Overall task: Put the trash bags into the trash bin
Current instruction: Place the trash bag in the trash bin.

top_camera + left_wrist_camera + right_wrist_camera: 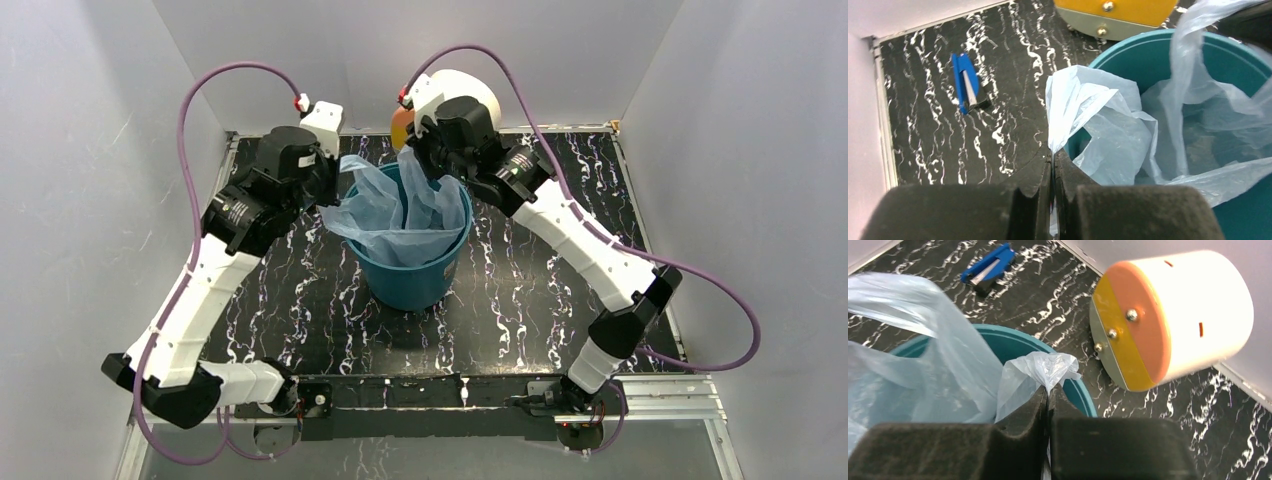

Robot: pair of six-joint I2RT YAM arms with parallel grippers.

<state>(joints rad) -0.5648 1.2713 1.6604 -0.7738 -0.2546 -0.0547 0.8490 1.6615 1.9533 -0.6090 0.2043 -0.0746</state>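
The light-blue translucent trash bag [400,215] hangs open inside the teal trash bin [410,280] in the middle of the table. My left gripper [335,178] is shut on the bag's left edge above the bin's rim; in the left wrist view the plastic [1068,100] rises from between the closed fingertips [1053,155], beside the bin [1148,50]. My right gripper [428,165] is shut on the bag's far right edge; in the right wrist view a crumpled fold [1048,367] pokes out of the pinched tips [1048,390] over the bin rim [1083,395].
A cream-and-orange drum [455,105] lies on its side behind the bin, close to my right gripper [1168,315]. A blue stapler [965,82] lies on the black marbled table [530,290] at the far left, also seen in the right wrist view [988,270]. White walls enclose three sides.
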